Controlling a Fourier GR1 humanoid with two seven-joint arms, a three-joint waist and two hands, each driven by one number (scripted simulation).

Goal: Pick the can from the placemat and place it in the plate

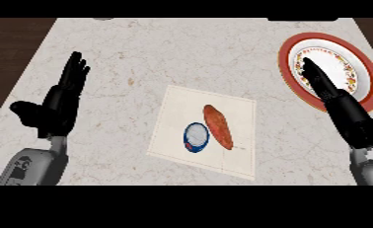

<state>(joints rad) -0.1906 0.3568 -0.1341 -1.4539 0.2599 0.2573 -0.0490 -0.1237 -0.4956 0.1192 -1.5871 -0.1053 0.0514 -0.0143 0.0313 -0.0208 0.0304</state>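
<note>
- The can (pixel 196 137) stands upright on the placemat (pixel 175 123), well left of the right hand (pixel 331 96), beside a sweet potato (pixel 218 126).
- Both hands' fingers are released; the right's lie over the plate (pixel 357 54); the left hand (pixel 58 103) rests.
- Likely light, stiff and smooth; grasp its sides.

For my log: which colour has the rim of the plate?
Red, around a white patterned centre, on the plate; head view.

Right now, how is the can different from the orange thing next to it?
The can looks round, blue and white, seen from its top; the orange thing is long, reddish-orange and lies flat. The can is shorter across than the orange thing is long. Both sit on the placemat, side by side.
</note>
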